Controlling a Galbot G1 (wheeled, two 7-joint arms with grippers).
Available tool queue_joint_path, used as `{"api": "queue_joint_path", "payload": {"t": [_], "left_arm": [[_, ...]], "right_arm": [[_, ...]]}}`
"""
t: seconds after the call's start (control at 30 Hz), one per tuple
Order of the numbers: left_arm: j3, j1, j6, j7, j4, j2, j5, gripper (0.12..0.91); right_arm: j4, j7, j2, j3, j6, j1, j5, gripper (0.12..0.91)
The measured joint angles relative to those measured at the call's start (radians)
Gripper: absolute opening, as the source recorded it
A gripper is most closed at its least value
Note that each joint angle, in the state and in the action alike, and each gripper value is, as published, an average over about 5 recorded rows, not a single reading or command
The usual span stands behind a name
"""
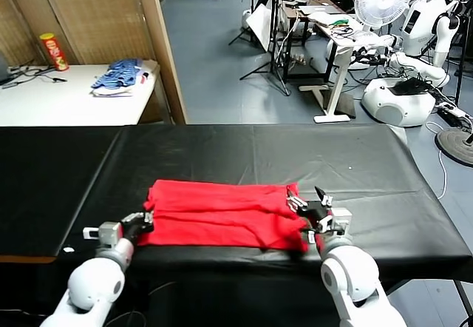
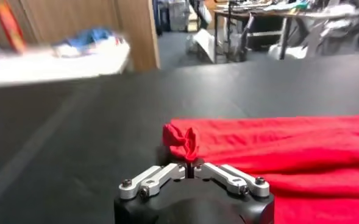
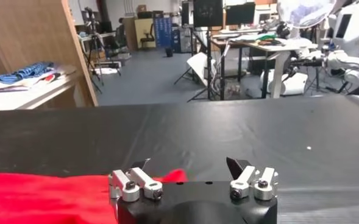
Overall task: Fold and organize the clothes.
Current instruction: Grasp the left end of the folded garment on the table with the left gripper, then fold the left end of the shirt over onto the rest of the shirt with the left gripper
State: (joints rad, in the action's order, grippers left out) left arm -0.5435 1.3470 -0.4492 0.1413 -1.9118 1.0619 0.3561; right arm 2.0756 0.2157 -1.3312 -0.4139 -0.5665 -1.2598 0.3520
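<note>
**A:** Since it lies flat and already doubled over on the black tabletop [image 1: 244,149], how do you reckon the red T-shirt [image 1: 222,212] will handle?

**B:** Light and limp, I'd say. It's soft cotton by the look of it, so it has no stiffness of its own: lift one corner and the rest will drape and drag. Nothing fragile about it, and the cloth should not slip once pinched, though a thin pinch could pull free.

**A:** Where is it sitting?

**B:** Near the front edge of the tabletop, roughly in the middle, stretched left to right between the two arms.

**A:** And the hands?

**B:** The left hand [image 2: 190,165] is about midway along the shirt's left edge, its fingers together and clamped on a small bunched tuft of red fabric, which stands up crumpled between them in the left wrist view. The right hand [image 3: 188,167] is at the shirt's right end with its fingers spread apart; the red edge lies just beside the left one, and nothing is gripped.

**A:** So where should the right one take hold?

**B:** About midway along the right edge, matching the left, I'd judge. Taking both layers at the edge would keep the fold together; catching only the top layer would likely let it fall open.
</note>
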Motion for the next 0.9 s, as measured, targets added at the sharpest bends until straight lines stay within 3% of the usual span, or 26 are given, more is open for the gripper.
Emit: {"api": "queue_joint_path", "payload": {"t": [0.23,0.37,0.53,0.73,0.9], "left_arm": [[-0.072,0.036,0.013,0.025,0.005,-0.143,-0.083,0.152],[-0.074,0.047,-0.005,0.026,-0.034,-0.163,-0.066,0.152],[-0.018,0.029,-0.058,0.047,-0.119,-0.106,0.026,0.152],[0.095,-0.031,-0.151,0.128,-0.199,-0.001,0.241,0.152],[0.169,-0.105,-0.180,0.173,-0.203,0.085,0.374,0.152]], "right_arm": [[0.028,0.000,-0.011,-0.005,0.000,-0.028,-0.015,0.798],[0.035,0.000,-0.020,-0.009,0.000,-0.043,-0.029,0.798],[0.044,0.001,-0.027,-0.025,0.002,-0.064,-0.041,0.798],[0.050,0.001,-0.041,-0.043,0.006,-0.089,-0.057,0.798],[0.049,0.001,-0.056,-0.039,0.006,-0.095,-0.071,0.798]]}}
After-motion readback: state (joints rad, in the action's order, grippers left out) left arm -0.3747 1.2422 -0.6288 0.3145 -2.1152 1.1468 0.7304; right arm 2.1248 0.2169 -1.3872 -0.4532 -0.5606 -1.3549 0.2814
